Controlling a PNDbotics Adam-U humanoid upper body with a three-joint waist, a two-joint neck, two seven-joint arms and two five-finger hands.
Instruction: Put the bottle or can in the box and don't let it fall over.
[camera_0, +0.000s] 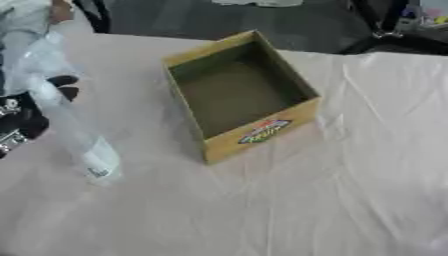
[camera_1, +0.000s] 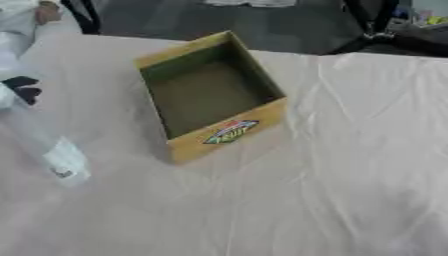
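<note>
Clear plastic bottle (camera_0: 74, 125) is held tilted, cap-end up, by the left hand (camera_0: 31, 107), fingers curled round it, left of the open yellow cardboard box (camera_0: 241, 95).

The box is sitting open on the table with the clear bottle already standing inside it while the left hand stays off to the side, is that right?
Not quite. The box is open on the table, but it is empty. The left eye view shows the clear bottle outside it, to its left, tilted and held in the left hand, whose fingers curl round it.
</note>
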